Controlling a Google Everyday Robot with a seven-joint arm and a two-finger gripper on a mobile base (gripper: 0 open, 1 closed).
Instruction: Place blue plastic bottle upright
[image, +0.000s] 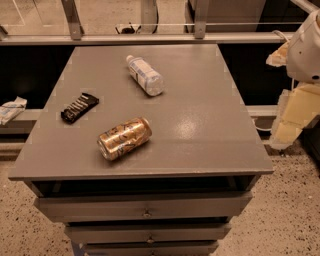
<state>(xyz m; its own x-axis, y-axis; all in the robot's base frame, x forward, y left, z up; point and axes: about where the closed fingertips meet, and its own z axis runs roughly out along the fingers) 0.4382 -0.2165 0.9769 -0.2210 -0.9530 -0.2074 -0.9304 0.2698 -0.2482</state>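
The blue plastic bottle (144, 75) lies on its side on the far middle of the grey table top (200, 125). It is clear with a white label, and its white cap points to the far left. My gripper (288, 131) hangs at the right edge of the view, beyond the table's right side and well away from the bottle. It hangs below the white arm housing (306, 47). It holds nothing that I can see.
A gold drink can (124, 138) lies on its side near the front middle. A black snack bar (79, 107) lies at the left. The table has drawers (146, 206) in front. A rail and shelf run behind the table.
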